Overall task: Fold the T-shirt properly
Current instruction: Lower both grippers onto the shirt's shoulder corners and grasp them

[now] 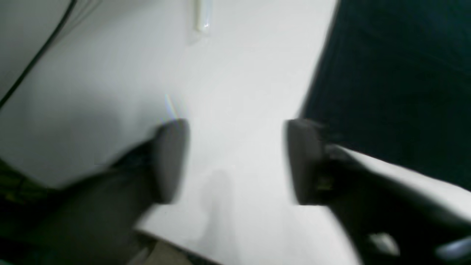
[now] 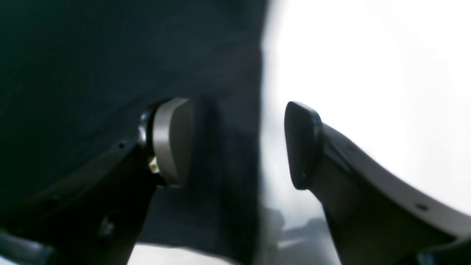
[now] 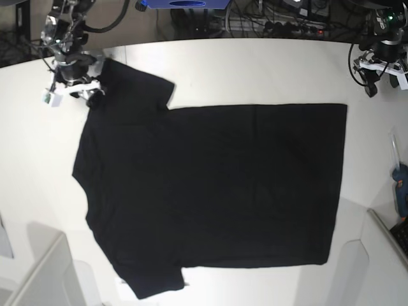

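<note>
So the T-shirt [image 3: 210, 191] is laid out flat on the white bench [image 3: 255, 70], plain black side up, no print showing. In the base view the collar and sleeves end sits toward 9 o'clock and the hem toward 3 o'clock, one sleeve poking up at about 10 and the other down at about 7. My read is that it's spread like this so both arms get a clean edge to grab for a first fold.

The right end effector [image 3: 76, 86] is up at 10 o'clock, right over the upper sleeve. In its wrist view the jaws stand apart, one pad [image 2: 173, 141] over black cloth and the other over bare bench, so it straddles the shirt's edge. Nothing is pinched. That looks like a setup for closing on the sleeve or shoulder edge.

The left end effector [image 3: 382, 67] is way over at 2 o'clock, well apart from the hem corner. Its jaws are also apart and empty; the wrist view is blurry, but it shows bare bench between the pads and the shirt off to one side.

Folding doesn't look started yet to me. There's a blue tool [image 3: 400, 185] at the 3 o'clock edge of the bench, clear of the shirt, so it shouldn't get in the way.
</note>
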`<state>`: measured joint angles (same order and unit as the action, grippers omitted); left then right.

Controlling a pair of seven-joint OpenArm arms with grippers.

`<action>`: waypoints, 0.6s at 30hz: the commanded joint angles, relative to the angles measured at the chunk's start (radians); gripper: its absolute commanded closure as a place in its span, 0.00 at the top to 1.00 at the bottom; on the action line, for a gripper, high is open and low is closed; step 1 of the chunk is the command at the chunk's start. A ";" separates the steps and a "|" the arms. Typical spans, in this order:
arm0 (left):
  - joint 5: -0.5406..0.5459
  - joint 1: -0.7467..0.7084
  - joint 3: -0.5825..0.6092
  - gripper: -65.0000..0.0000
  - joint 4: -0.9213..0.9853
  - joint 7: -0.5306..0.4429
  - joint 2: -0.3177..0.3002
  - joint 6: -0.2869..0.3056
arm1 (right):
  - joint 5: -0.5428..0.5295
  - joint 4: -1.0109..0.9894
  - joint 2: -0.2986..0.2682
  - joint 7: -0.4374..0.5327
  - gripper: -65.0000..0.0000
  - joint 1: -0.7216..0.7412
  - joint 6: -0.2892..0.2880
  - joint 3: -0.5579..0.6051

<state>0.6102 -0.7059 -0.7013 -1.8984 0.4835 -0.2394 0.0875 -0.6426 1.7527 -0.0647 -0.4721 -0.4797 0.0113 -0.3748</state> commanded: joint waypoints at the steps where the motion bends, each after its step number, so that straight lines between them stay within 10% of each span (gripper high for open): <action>1: 0.003 -0.007 -0.007 0.82 -0.014 -0.024 -0.007 0.008 | -0.030 -0.012 -0.027 0.017 0.57 0.009 -0.007 -0.005; 4: 0.004 0.015 -0.004 0.93 -0.013 -0.024 -0.002 0.016 | -0.138 -0.079 -0.079 -0.006 0.57 0.009 -0.007 -0.002; 18: 0.291 0.179 -0.002 0.84 0.270 0.175 -0.058 0.022 | -0.187 -0.118 -0.083 -0.087 0.57 0.005 -0.050 0.095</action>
<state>0.8955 -0.5190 -0.6960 -1.6146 0.6708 -0.2836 0.1059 -0.8501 1.6444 -0.1402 -0.5125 -0.4610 -0.0662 -0.2810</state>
